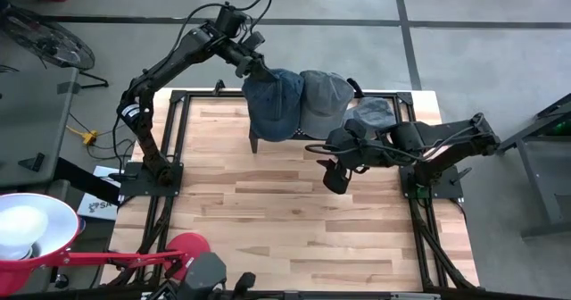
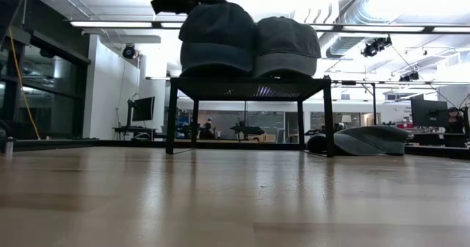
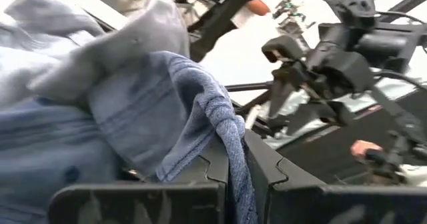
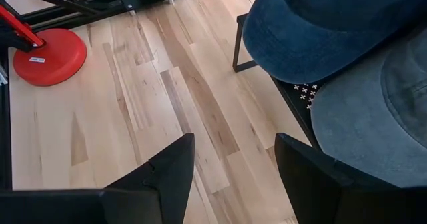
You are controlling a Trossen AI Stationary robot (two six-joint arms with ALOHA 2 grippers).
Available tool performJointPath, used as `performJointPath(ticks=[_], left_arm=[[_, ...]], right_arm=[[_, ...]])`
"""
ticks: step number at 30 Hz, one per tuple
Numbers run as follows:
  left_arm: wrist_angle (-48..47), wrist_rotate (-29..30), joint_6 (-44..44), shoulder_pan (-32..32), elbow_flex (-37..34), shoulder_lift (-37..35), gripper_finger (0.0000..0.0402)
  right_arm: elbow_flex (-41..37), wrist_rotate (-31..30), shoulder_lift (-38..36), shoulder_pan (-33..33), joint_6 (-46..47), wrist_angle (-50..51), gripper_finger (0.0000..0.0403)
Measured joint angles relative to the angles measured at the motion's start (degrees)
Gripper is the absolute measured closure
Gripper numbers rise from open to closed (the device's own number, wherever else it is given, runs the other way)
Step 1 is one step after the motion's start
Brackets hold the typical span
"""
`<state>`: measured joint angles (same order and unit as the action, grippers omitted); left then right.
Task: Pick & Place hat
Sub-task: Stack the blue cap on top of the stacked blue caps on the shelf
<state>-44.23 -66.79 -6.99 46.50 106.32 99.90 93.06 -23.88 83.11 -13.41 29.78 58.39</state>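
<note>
We see the left gripper [image 1: 259, 68] reach over the desk's [image 1: 268, 220] far edge, jaws pinching the blue hat [image 1: 272, 104] sitting on the black rack [image 2: 250, 89] beside a grey hat [image 1: 326, 102]. The right gripper [image 1: 337, 177] hangs high nearby, jaws spread, holding nothing.

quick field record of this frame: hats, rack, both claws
blue hat: dark blue denim cap on the black metal rack, left end
grey hat: grey fabric cap on the rack, beside the blue one
third hat: grey cap lying on the light wooden table, right of the rack
left claw: shut on the blue cap's fabric
right claw: open, empty, over the table beside the rack
</note>
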Motion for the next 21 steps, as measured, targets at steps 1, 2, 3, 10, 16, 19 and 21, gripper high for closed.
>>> performJointPath(ticks=[1,2,3,10,16,19,21], left_arm=[[0.19,0.74,0.36,0.0,0.0,0.0,0.0392],[0.22,1.64,0.69,0.0,0.0,0.0,0.0392],[0.29,2.32,0.76,0.0,0.0,0.0,0.0392],[1.53,2.54,0.71,0.0,0.0,0.0,0.0392],[1.29,-1.3,-0.76,0.0,0.0,0.0,0.0392],[1.27,-2.58,-0.88,0.0,0.0,0.0,0.0392],[1.25,-3.09,-1.06,-0.01,0.0,0.0,0.0392]], right_arm=[[0.0,0.0,0.0,0.0,0.0,0.0,0.0203],[0.0,0.0,0.0,0.0,0.0,0.0,0.0203],[0.0,0.01,0.0,0.0,0.0,0.0,0.0203],[0.0,0.04,0.0,0.0,0.0,0.02,0.0203],[0.0,0.07,0.02,0.0,0.0,0.02,0.0203],[0.0,0.04,0.02,0.0,-0.02,0.04,0.0203],[0.0,0.02,0.02,0.0,-0.03,0.07,0.0203]])
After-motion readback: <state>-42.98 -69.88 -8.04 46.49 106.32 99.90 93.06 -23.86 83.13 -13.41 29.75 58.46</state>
